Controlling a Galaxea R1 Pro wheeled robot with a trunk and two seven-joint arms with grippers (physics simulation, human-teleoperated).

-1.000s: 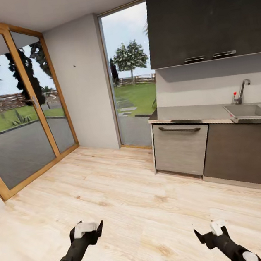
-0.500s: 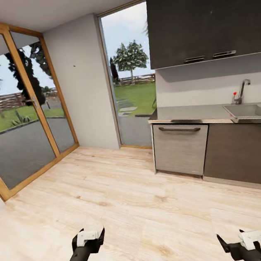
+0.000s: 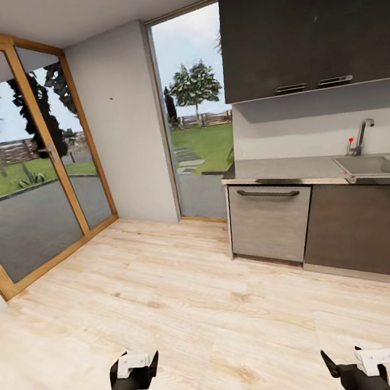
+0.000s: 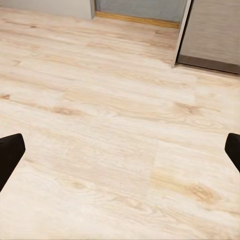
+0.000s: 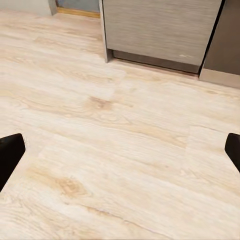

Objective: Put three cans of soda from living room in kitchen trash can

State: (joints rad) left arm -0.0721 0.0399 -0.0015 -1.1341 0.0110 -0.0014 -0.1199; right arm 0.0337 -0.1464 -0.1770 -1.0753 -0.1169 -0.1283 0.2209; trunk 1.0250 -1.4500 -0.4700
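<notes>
Both arms had been drawn lower toward the body, the left gripper [image 3: 136,367] and right gripper [image 3: 359,361] spread and empty, in the kitchen [image 3: 319,189], so no can was being carried.

Floor [image 3: 171,286] pale wood-grain planks; cabinets [image 3: 306,22] dark charcoal; dishwasher front [image 3: 268,223] brushed grey; door frame [image 3: 34,119] honey wood.

Kitchen corner: brushed-metal dishwasher front [image 3: 268,223] under the steel surface [image 3: 279,171], sink with tap [image 3: 367,164] alongside. Both end effectors, left [image 3: 134,368] and right [image 3: 357,362], low over the pale wood floor [image 3: 191,295], probably empty.
</notes>
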